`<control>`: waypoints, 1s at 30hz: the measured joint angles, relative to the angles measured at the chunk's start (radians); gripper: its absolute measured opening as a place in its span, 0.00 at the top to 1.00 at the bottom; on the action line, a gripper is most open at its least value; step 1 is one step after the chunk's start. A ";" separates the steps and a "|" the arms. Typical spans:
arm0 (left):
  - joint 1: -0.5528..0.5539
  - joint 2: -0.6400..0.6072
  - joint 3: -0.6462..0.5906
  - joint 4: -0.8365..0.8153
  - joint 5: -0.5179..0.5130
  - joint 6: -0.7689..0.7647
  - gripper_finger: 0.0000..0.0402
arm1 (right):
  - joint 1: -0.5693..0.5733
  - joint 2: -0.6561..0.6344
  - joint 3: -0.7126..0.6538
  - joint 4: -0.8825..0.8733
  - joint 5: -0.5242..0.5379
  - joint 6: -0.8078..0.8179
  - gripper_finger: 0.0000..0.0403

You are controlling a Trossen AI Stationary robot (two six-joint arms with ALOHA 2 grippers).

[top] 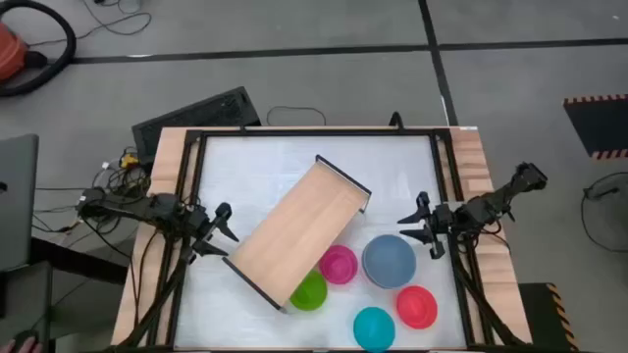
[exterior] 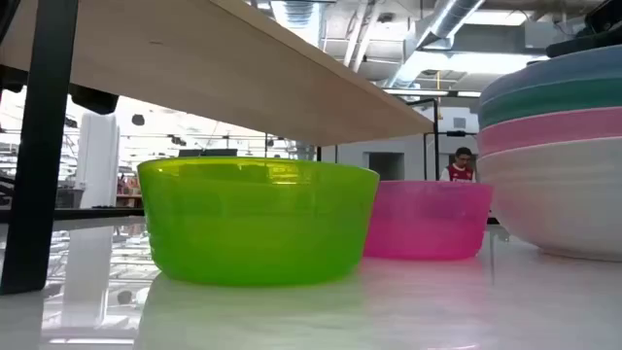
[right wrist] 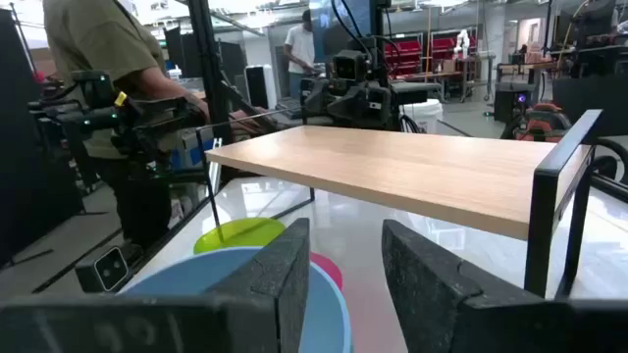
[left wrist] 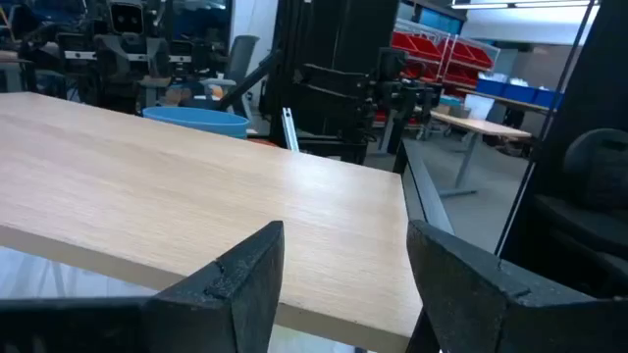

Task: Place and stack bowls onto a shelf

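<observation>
White table: shelf (top: 301, 231) lies between both open hands

The long light-wood shelf board (top: 302, 230) hides part of the small lime green plastic bowl (top: 311, 291) in the high view, and the low view's edge cuts off the stacked larger bowls (exterior: 559, 156).

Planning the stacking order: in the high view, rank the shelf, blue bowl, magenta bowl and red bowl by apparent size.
1. shelf
2. blue bowl
3. red bowl and magenta bowl: look alike, so unranked.
</observation>
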 joint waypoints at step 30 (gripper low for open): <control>0.000 0.000 0.000 0.000 -0.002 0.014 0.49 | 0.000 0.000 0.000 0.000 0.000 0.000 0.61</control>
